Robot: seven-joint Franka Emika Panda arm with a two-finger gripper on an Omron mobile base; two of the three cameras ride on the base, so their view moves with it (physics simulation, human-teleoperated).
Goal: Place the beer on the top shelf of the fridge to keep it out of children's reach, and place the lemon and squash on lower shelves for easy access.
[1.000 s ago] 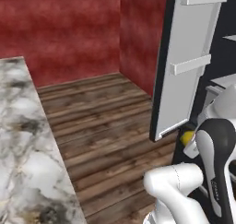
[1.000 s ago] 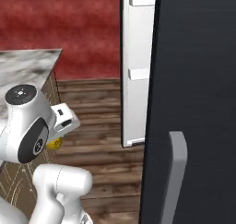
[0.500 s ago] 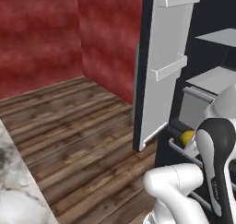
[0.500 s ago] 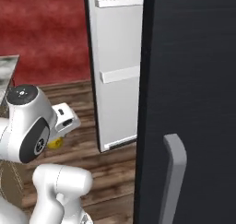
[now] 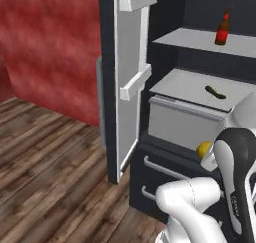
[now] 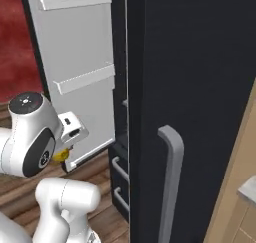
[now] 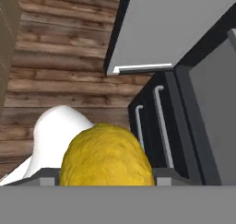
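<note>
The fridge (image 5: 165,17) stands open ahead, its black side (image 6: 200,62) close in the right base view. On the top shelf (image 5: 190,38) the beer (image 5: 221,29) stands upright. The squash (image 5: 215,92) lies on a lower shelf (image 5: 182,84) just beneath. My gripper (image 6: 64,152) is shut on the lemon (image 5: 203,149), low in front of the fridge's drawers. In the hand view the lemon (image 7: 107,158) bulges between the jaws.
The fridge door (image 5: 131,82) with white racks swings out to the left. A light-grey bin (image 5: 180,122) sits under the squash's shelf. Dark drawers (image 7: 159,121) with bar handles lie below. A curved grey handle (image 6: 171,182) is on the outside of the open right door. Wooden floor (image 5: 45,177) spreads left.
The whole picture has shifted: the base has swung toward the fridge, the marble counter has left view and the shelves have come into sight. The lemon stays in my gripper.
</note>
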